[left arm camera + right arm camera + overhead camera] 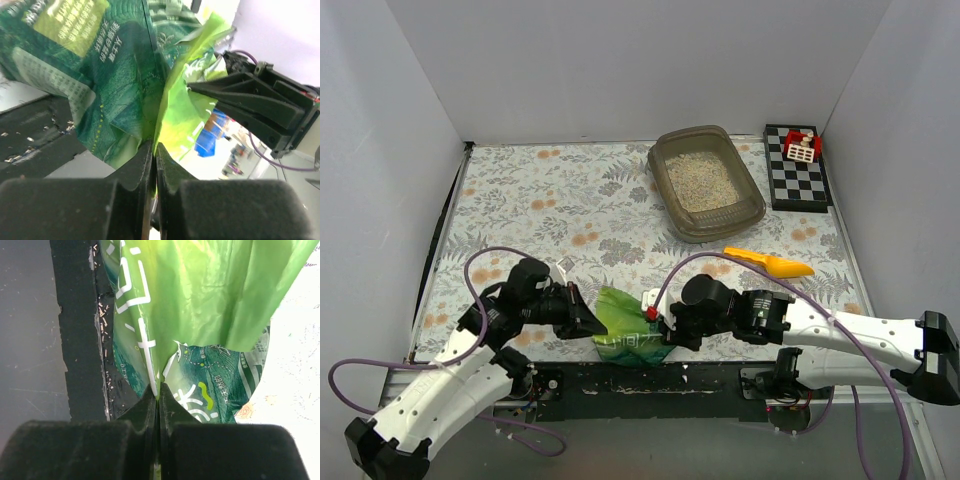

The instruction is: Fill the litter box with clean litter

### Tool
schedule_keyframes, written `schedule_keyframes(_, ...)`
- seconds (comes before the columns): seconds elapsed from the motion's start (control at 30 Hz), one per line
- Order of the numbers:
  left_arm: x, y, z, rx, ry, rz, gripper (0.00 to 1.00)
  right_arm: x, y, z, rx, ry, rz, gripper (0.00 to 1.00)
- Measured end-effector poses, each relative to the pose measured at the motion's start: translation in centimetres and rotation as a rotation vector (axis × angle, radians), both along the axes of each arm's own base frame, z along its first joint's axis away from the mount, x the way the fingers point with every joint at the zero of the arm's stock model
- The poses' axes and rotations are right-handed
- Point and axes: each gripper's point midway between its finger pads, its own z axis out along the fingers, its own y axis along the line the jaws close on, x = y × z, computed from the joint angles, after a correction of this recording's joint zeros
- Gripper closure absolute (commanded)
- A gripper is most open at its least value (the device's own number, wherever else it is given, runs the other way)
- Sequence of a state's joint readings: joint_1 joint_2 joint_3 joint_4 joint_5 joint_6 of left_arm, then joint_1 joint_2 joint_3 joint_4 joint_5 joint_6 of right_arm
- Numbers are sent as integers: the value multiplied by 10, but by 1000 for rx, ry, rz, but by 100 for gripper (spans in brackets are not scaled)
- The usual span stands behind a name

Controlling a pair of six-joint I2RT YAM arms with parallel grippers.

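Observation:
The grey-brown litter box [752, 204] sits at the back right with pale beige clean litter [701, 181] inside. A crinkled green foil bag [630, 325] is held at the table's near edge between both arms. My left gripper [592, 322] is shut on the bag's left edge [165, 120]. My right gripper [663, 328] is shut on its right edge [165, 330]. In the left wrist view the right gripper's black fingers [240, 100] show beyond the bag. The bag's contents are hidden.
A yellow-orange scoop [770, 263] lies on the floral mat right of the bag. A black-and-white checkered board [797, 180] with a small red-and-white piece [802, 147] stands at the back right. White walls enclose the table. Spilled granules dot the black front ledge [102, 330].

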State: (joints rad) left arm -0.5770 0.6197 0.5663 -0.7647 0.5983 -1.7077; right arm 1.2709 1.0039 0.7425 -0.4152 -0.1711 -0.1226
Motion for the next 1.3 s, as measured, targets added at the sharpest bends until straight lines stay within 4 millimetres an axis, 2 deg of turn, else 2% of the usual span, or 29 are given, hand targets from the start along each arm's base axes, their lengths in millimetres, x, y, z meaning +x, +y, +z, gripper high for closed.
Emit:
schedule_keyframes(0.07,5,3,5,36,-40,5,86,2,1,0,2,-7,-3,99)
schedule_keyframes(0.13,19,7,24,79,-136,16,83,2,0,0,0,-10,-1,99)
schedule_keyframes(0.23,45,11,77,95,-401,15,74,1,0,1,-1,-11,4,99)
schedule_keyframes(0.33,58,8,138,31,-707,-25,71,6,-2,2,-1,1,-8,99)
schedule_keyframes(0.4,56,3,164,-23,-852,-80,69,12,-3,4,5,29,-24,99)
schedule_keyframes(0.47,55,-6,172,-59,-927,-160,67,21,-5,7,18,71,-45,99)
schedule_keyframes(0.57,59,-24,158,-68,-955,-292,61,27,-7,10,39,121,-57,99)
schedule_keyframes(0.73,58,-51,108,-33,-949,-513,48,18,-11,11,35,167,-12,99)
schedule_keyframes(0.83,52,-59,90,-26,-982,-611,40,16,-13,13,28,181,-12,99)
schedule_keyframes(1.0,41,-65,74,-54,-1047,-731,34,15,-15,13,21,207,-35,99)
schedule_keyframes(1.3,15,-74,50,-97,-1074,-858,31,15,-16,13,15,244,-75,99)
